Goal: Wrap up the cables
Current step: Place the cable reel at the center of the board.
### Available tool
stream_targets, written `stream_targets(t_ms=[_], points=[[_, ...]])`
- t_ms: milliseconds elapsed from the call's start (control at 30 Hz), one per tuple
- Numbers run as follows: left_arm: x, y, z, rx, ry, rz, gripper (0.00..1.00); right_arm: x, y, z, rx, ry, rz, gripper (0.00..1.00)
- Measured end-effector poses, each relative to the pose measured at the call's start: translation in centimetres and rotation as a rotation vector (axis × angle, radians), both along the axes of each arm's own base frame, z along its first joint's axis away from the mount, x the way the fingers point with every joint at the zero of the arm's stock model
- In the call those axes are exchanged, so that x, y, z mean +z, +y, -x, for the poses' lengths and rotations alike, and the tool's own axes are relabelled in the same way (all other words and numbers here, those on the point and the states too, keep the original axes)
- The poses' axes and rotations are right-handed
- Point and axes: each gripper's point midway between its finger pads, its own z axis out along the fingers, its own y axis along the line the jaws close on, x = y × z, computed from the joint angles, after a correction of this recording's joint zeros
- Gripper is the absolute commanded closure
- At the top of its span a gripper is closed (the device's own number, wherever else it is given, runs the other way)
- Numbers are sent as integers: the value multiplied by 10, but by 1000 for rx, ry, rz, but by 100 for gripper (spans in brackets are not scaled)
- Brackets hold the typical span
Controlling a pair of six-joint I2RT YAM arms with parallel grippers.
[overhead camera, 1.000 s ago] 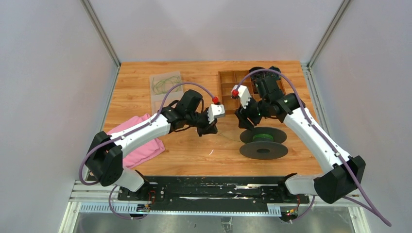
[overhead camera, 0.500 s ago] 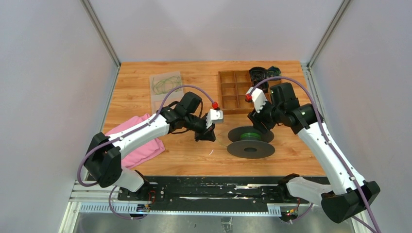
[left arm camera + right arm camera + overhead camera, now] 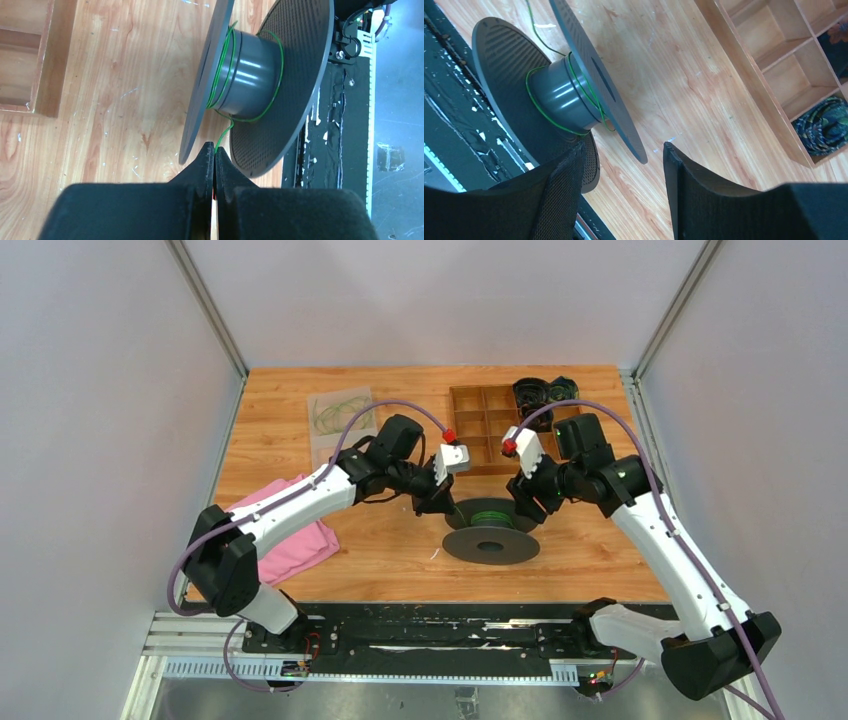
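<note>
Left gripper (image 3: pixel 214 151) is pinched shut on the thin green cable (image 3: pixel 224 131), its tips just beside the rim of the black spool (image 3: pixel 300 75). Right gripper (image 3: pixel 624 149) stands open, a finger on either side of one of the spool's discs, gripping nothing. On the wooden table (image 3: pixel 380 560) the spool lies on its side between both grippers. From the closed tips the cable runs a short way onto the grey hub (image 3: pixel 250 82) and loops round it a few turns.

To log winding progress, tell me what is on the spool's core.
A few loose turns of green cable circle the spool's grey core; one strand runs into the shut left end effector. The core's far side is hidden.
</note>
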Motion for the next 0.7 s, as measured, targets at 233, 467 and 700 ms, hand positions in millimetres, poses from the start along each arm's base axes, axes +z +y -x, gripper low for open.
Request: stream_targets(t_ms=[233, 467, 700], points=[[4, -10, -2, 31, 13, 11, 100, -11, 17, 5, 63, 31, -76, 42], [11, -17, -6, 58, 24, 48, 100, -19, 41, 2, 135, 43, -182, 42], [19, -24, -7, 73, 34, 84, 100, -27, 66, -1, 190, 31, -319, 41]])
